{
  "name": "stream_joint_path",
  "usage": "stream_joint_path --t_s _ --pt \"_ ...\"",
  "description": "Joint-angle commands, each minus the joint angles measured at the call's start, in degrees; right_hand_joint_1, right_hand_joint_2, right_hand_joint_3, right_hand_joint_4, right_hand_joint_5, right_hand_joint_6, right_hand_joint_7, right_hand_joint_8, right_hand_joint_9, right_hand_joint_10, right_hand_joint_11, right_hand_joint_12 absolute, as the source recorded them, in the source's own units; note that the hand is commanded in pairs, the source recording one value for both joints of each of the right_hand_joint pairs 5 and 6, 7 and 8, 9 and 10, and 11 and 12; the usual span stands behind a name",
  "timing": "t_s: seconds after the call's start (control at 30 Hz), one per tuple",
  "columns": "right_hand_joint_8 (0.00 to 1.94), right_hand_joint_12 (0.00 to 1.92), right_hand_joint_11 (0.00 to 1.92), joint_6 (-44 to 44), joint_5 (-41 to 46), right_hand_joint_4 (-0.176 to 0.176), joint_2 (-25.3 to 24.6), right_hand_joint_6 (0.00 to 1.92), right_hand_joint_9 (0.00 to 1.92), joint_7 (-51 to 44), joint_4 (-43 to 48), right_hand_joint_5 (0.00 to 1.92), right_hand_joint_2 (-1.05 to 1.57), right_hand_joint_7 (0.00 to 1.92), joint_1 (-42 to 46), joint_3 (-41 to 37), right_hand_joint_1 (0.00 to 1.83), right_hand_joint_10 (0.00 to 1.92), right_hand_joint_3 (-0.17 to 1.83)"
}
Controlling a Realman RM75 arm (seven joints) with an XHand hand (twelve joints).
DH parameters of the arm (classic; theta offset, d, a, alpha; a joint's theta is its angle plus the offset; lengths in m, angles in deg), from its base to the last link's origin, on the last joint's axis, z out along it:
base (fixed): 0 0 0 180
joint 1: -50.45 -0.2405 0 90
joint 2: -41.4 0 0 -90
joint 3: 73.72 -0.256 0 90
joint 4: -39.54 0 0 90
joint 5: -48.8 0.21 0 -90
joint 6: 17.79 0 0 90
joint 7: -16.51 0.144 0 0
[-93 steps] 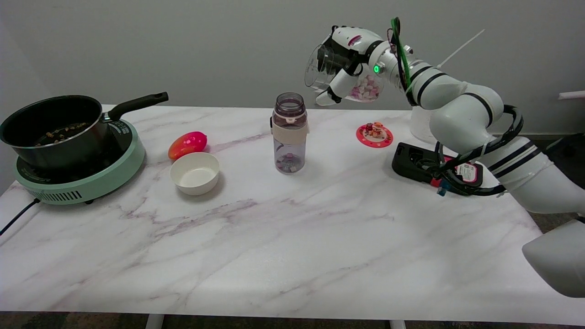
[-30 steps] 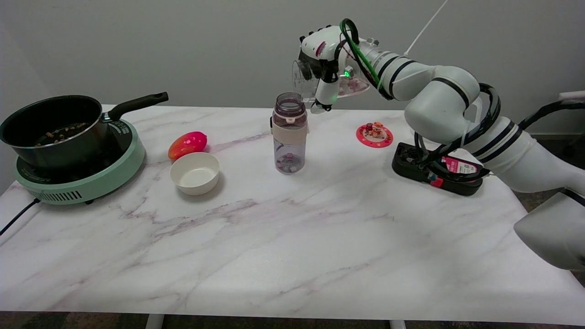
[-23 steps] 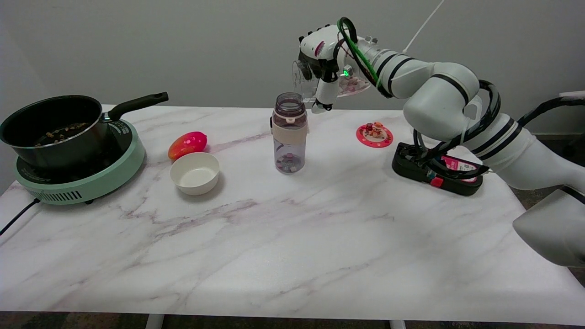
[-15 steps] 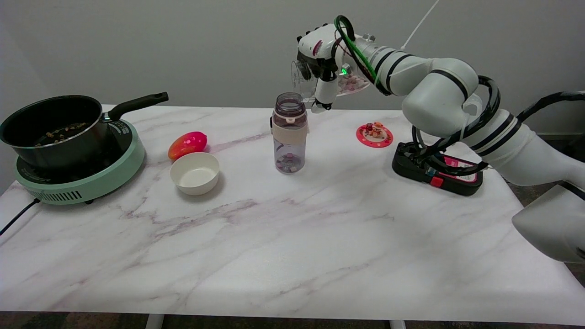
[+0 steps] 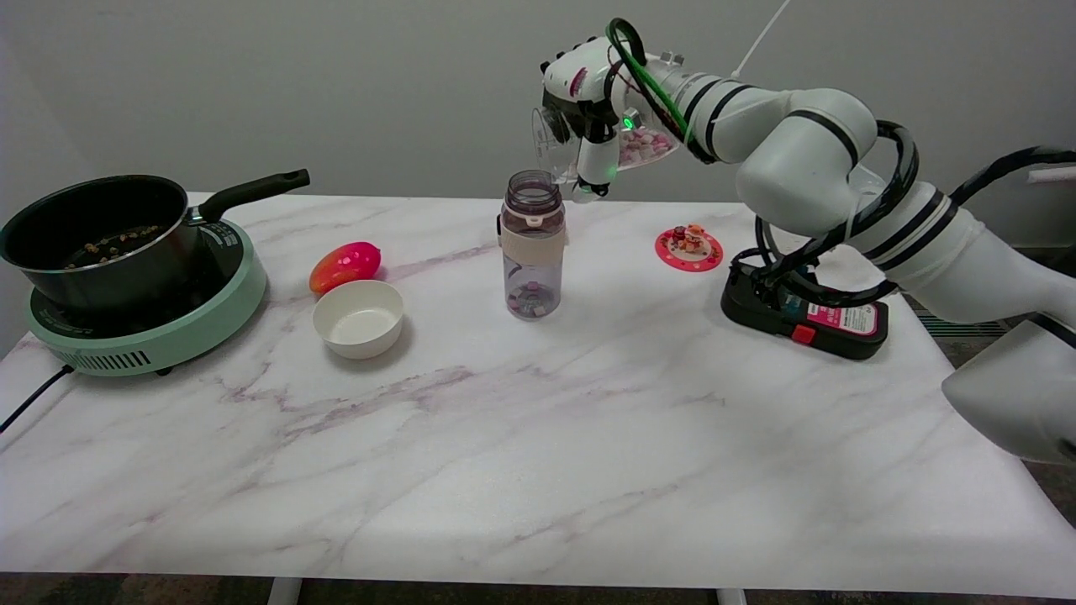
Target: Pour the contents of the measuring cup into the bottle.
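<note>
Clear plastic is what the head view shows in the right hand (image 5: 588, 109): the measuring cup (image 5: 609, 143), gripped well above the worktop (image 5: 538, 437) with fingers wrapped round its body. The cup lies tipped over towards the left, its mouth hanging just above and a little to the right of the open neck of the bottle (image 5: 533, 244). The pink and white pieces (image 5: 639, 144) sit in a heap at the raised base end of the cup, on the right side; none appears to have reached the lip, and nothing can be seen falling.

The bottle stands upright near the middle of the worktop, uncapped, a pale band round its waist. A small cluster of dark and pinkish bits lies at its bottom, so it is not quite empty, but it holds far less than the cup.

Judging from this, the carrying and the lining-up are done and the tilt is begun. The pour itself is left: the cup needs to tip further, with its lip brought squarely over the narrow neck, before the heap will slide. The mouth of the cup looks wider than the neck, so pieces may well spill onto the worktop.

Only this one view is given; how the thumb sits I cannot tell.
</note>
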Motion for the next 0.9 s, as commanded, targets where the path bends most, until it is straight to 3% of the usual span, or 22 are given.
stream_joint_path --t_s 0.03,0.9 --pt "1.67 1.26 1.26 -1.0 1.9 0.000 0.0 1.92 1.49 -1.2 -2.0 1.92 0.85 1.67 -4.4 4.2 1.58 1.49 1.10" --pt "1.67 1.26 1.26 -3.9 4.8 0.000 0.2 1.92 1.49 -4.1 -3.4 1.92 0.85 1.67 -7.5 7.2 1.58 1.49 1.09"
